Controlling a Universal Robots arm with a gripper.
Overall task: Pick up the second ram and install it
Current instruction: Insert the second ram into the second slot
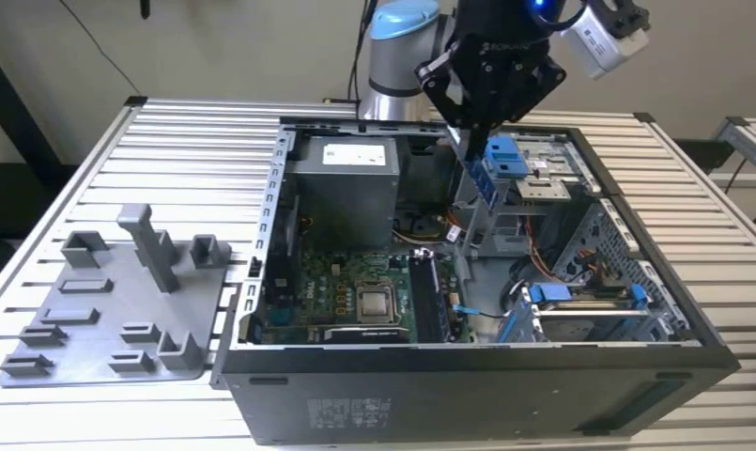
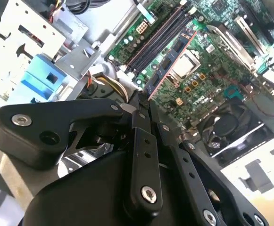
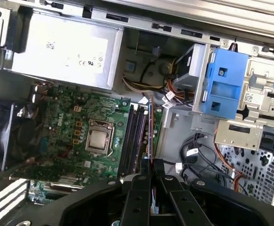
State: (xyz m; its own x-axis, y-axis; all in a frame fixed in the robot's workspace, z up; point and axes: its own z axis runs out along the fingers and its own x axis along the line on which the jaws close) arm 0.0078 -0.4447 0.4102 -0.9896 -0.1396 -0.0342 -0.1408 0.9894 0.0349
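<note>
Nearest the lens in both wrist views, the end effector is seen with its two black fingers pinched onto one end of one thin stick, the second ram, which is viewed edge-on. Beyond it, the long black slots of the green motherboard are seen running in line with the second ram; their number cannot be counted surely. One metal processor socket is seen beside the slots, with one grey power supply and one blue bracket farther off. In the exterior view the second ram is held upright over the one open computer case, apart from the board. One grey fixture tray is set on the slatted table, at the exterior view's left.
</note>
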